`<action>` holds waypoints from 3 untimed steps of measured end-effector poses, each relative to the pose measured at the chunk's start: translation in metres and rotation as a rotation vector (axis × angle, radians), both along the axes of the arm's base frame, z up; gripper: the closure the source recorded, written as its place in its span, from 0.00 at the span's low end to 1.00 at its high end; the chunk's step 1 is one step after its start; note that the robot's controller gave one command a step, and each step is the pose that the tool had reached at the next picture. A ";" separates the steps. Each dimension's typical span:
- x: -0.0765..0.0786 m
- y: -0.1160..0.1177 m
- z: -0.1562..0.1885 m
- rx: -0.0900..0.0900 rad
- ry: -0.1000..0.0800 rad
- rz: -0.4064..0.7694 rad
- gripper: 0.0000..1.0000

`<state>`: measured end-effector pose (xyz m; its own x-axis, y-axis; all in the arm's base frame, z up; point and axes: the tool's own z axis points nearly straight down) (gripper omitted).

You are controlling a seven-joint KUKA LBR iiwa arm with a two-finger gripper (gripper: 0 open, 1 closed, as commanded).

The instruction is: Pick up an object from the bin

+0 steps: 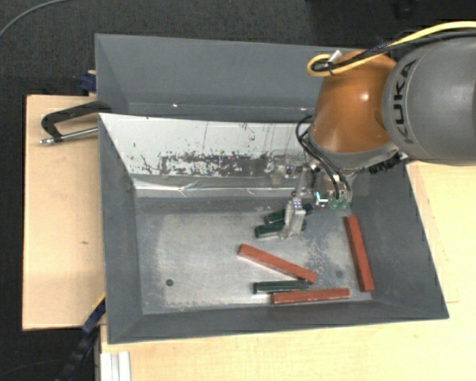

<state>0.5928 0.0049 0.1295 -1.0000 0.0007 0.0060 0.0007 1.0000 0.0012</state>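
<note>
I saw gripper (292, 219) down near middle of bin (117, 228), just beside short dark green block (266, 230); couldn't tell whether gripper was open or closed. Slanted red stick (276, 263) lay just in front.

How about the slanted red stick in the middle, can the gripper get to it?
Probably yes. The red stick lies flat on the bin floor with nothing on top, and the gripper hangs close by, next to a small green piece.
</note>
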 end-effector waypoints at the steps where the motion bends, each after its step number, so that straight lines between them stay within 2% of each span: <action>1: 0.002 -0.027 -0.062 -0.001 -0.001 -0.093 0.00; 2: 0.004 -0.027 -0.058 -0.001 -0.007 -0.091 1.00; 3: -0.015 -0.008 0.081 0.000 -0.019 -0.086 1.00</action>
